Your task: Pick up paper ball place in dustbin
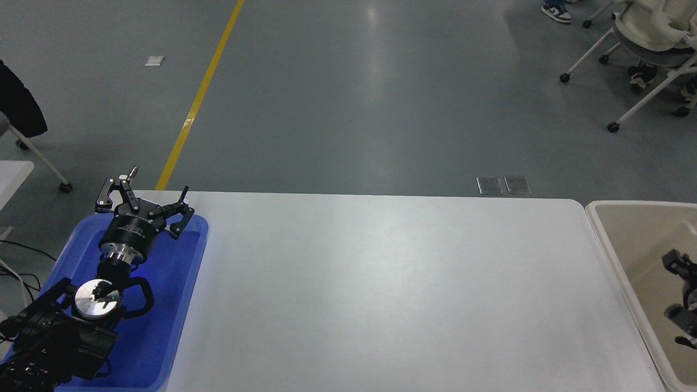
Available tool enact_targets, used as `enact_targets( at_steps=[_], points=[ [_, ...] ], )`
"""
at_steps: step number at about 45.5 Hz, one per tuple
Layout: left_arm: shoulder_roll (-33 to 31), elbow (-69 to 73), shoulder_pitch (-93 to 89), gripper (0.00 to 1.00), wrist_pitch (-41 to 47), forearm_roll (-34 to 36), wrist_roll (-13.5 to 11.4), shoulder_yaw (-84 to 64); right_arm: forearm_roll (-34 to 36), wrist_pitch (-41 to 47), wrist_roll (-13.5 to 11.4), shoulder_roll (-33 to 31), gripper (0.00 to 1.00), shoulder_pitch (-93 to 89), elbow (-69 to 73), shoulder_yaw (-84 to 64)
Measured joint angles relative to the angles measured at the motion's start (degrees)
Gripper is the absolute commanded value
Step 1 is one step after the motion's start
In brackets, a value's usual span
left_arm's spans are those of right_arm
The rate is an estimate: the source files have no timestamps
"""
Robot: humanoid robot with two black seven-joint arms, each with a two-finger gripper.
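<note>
The dustbin is a beige bin with a cream rim, standing against the table's right end and cut off by the picture's edge. My right gripper comes in from the right edge over the bin's inside. Its two black fingers are spread apart with nothing between them. No paper ball shows anywhere on the table or in the visible part of the bin. My left gripper is parked open over the far end of the blue tray at the lower left.
A shallow blue tray lies at the white table's left end under the left arm. Beyond the table is grey floor with a yellow line. Wheeled chairs stand at the top right and far left.
</note>
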Motion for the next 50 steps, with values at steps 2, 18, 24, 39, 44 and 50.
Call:
enact_targets(
  at_steps=[2,18,24,39,44,50],
  points=[
    [0.0,0.0,0.0,1.0,0.0,-0.01,0.0,0.0,-0.01,-0.05,0.04,0.07,1.0,1.15,0.42,2.14],
    [0.0,0.0,0.01,1.0,0.0,0.0,0.0,-0.01,-0.5,0.17,0.39,0.79,1.0,7.91,11.31,32.21],
    [-0.02,-0.02,0.01,1.0,0.0,0.0,0.0,-0.01,-0.87,0.63,2.37,0.49,1.0,8.21,18.57,44.05],
    [0.01,0.01,0.01,1.0,0.0,0.0,0.0,-0.01,-1.15,3.39,16.93,4.84,1.0,1.83,31.54,65.04],
    [0.0,0.0,0.02,1.0,0.0,-0.01,-0.01,0.0,-1.18,6.48,21.22,6.9,1.0,-1.49,32.96,69.53],
    [0.0,0.0,0.01,1.0,0.01,-0.01,-0.01,0.01,-1.19,10.77,23.35,9.38,1.0,-5.51,33.97,74.29]
  ],
)
